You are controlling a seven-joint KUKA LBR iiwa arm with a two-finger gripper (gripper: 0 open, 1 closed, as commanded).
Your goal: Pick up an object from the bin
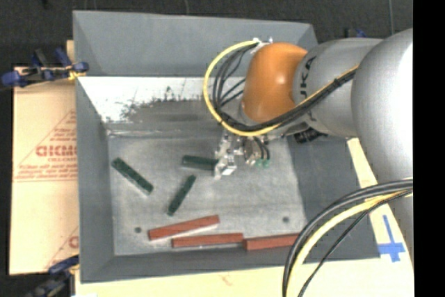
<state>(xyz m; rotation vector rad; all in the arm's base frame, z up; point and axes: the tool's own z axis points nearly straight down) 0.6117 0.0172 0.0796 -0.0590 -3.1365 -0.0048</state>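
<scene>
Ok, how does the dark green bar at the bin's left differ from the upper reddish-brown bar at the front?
The dark green bar is shorter than the reddish-brown bar. The dark green bar slants down to the right; the reddish-brown bar lies almost level. The dark green bar lies alone; the reddish-brown bar has a second red bar close beside it. Both are slim and lie flat on the bin floor, apart from the gripper.

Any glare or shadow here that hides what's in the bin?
Camera view: glare whitens the bin's back wall; the floor is evenly lit, the dark green bar at left and the red-brown bars in front plain to see; the orange cover carries a highlight; the claw hides one end of a second green bar.
</scene>
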